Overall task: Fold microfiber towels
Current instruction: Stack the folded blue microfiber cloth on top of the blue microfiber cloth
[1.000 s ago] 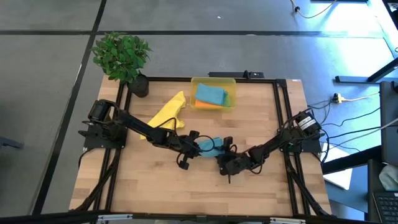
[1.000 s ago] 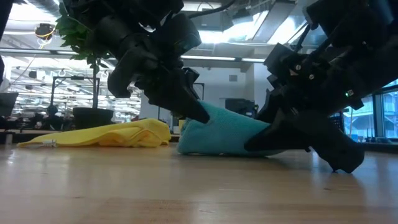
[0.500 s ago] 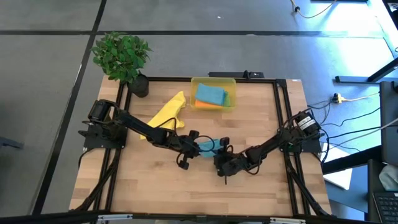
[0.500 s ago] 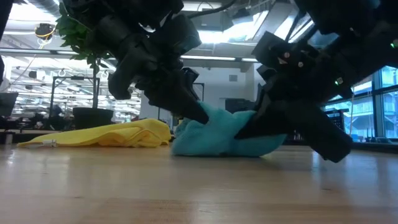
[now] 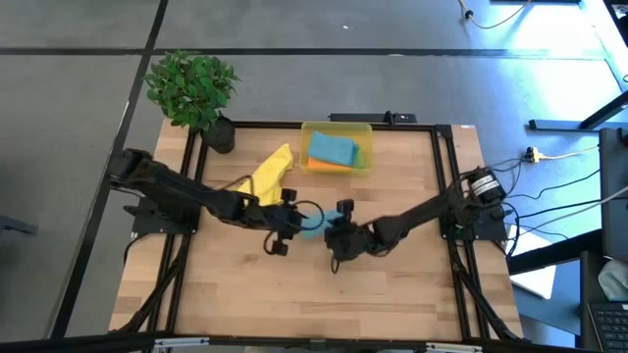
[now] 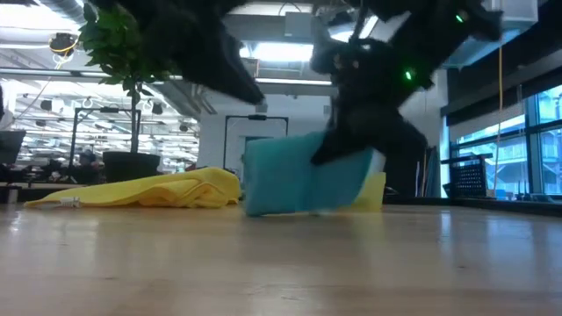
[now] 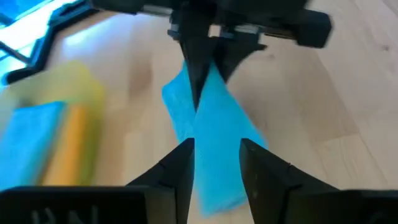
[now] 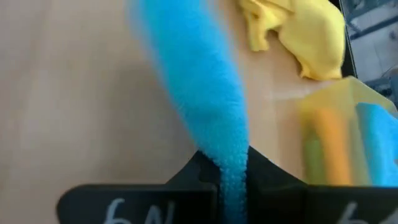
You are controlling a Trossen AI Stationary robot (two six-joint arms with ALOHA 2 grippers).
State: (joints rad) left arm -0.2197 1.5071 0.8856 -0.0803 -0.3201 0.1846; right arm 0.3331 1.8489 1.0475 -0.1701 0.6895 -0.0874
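Observation:
A teal-blue microfiber towel (image 5: 312, 225) stands as a doubled sheet at the table's middle, its lower edge (image 6: 294, 211) on the wood. My right gripper (image 5: 335, 233) is shut on it from the right. My left gripper (image 7: 217, 146) is open and hangs above and left of the towel (image 7: 214, 124), touching nothing. A yellow towel (image 5: 266, 176) lies crumpled on the table to the far left. A teal towel (image 5: 331, 148) and an orange towel (image 5: 330, 165) lie in the bin. My right gripper pinches the teal towel's upper right edge (image 8: 231, 163) between its two fingers, slanting down from the table's right. The cloth is several layers thick there. It hangs below the fingers (image 6: 338, 145) and runs left, its lower edge on the table.
A translucent yellow bin (image 5: 339, 126) stands at the far edge, middle. A potted plant (image 5: 192, 88) is at the far left corner. A black frame rail (image 5: 444, 186) borders the table. Bare wood (image 5: 294, 294) lies toward the near edge.
My left gripper has let go of the teal towel, risen and drawn back toward the table's left. My right gripper has taken hold of the towel and gone up and toward the left and far edge. The crumpled heap now stands up as a flat doubled sheet.

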